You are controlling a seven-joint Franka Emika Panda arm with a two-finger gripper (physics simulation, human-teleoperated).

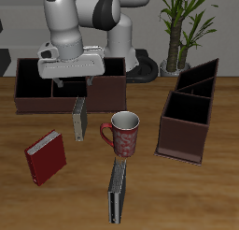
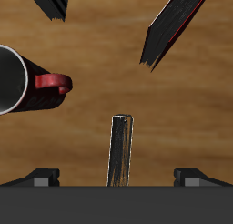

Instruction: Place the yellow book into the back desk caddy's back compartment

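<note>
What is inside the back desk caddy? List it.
The back desk caddy's visible end sections show only dark interior, with no object in them. The gripper covers its middle sections, so their contents cannot be seen. The yellow book stands outside.

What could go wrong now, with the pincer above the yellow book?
The pincer is open and the yellow book stands upright on a thin edge, so an off-centre descent may tip it. The mug stands close beside it and could be bumped. The back desk caddy wall is just behind.
</note>
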